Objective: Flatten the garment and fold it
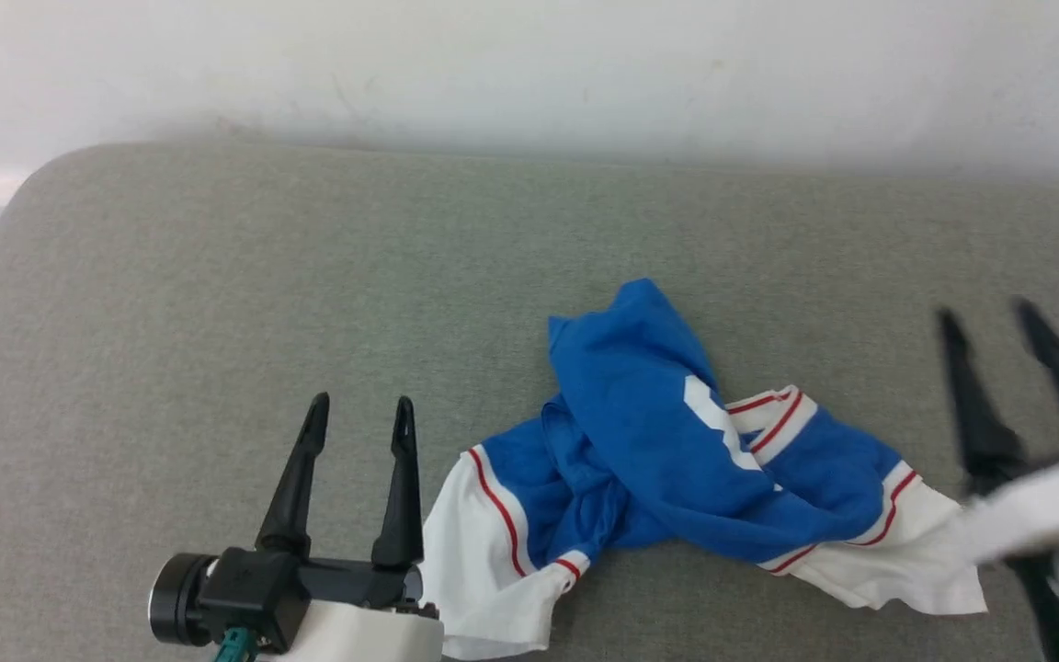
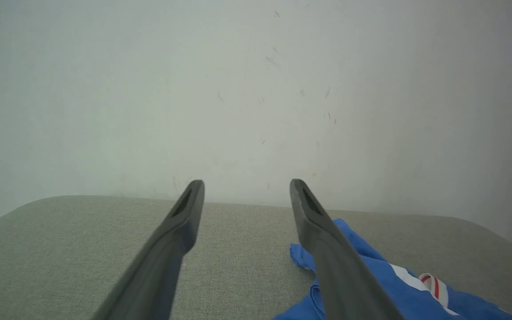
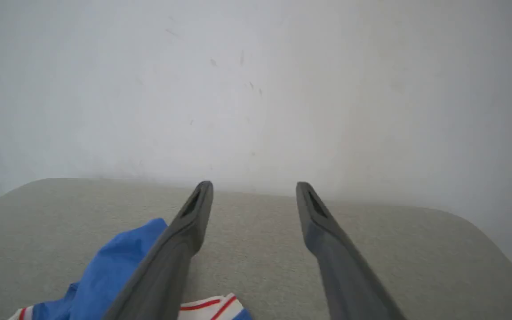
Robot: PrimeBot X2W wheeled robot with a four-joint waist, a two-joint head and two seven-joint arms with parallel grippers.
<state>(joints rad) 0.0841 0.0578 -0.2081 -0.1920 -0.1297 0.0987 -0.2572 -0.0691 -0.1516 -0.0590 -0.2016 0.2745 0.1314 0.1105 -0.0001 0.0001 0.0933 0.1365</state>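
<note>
Though crumpled, garment (image 1: 640, 432) royal-blue; sleeves white

A grey fabric-covered surface (image 1: 217, 276) with rounded corners is set against a white wall (image 1: 529, 64). Faint scuff marks (image 2: 273, 61) are scattered over the evenly lit wall.

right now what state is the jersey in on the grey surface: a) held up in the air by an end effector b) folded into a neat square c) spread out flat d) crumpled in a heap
d: the blue jersey T-shirt lies bunched and twisted on the grey upholstered surface, while the left end effector and right end effector are both open and grip nothing.
</note>
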